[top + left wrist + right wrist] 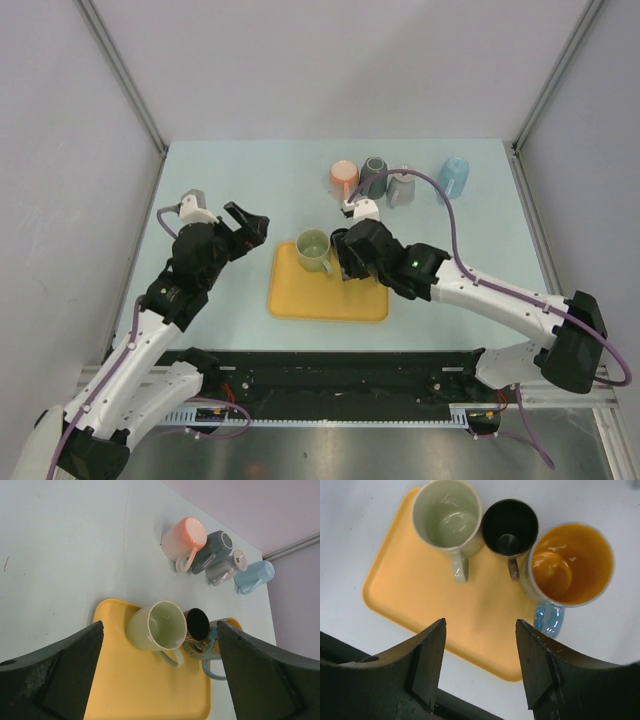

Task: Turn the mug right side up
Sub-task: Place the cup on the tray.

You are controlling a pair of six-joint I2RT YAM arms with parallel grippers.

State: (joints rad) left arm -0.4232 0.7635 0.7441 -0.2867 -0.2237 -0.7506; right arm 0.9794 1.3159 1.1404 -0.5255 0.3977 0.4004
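**Pale green mug upright on the tray**

The pale green mug [447, 517] stood on its base at the far left corner of the yellow tray [310, 300]. Its long axis was vertical, its mouth faced up, and its handle pointed toward the tray's middle. A black mug [510, 527] stood upright just beside it, touching or nearly so. An orange-lined mug [570, 562] stood upright at the tray's far right edge; whether its base sat wholly on the tray was unclear.

The right gripper [480, 625] hung over the tray, near the green mug's handle, its fingers spread and holding nothing. The left gripper [248, 222] hovered off the tray's left side, also spread wide and empty.
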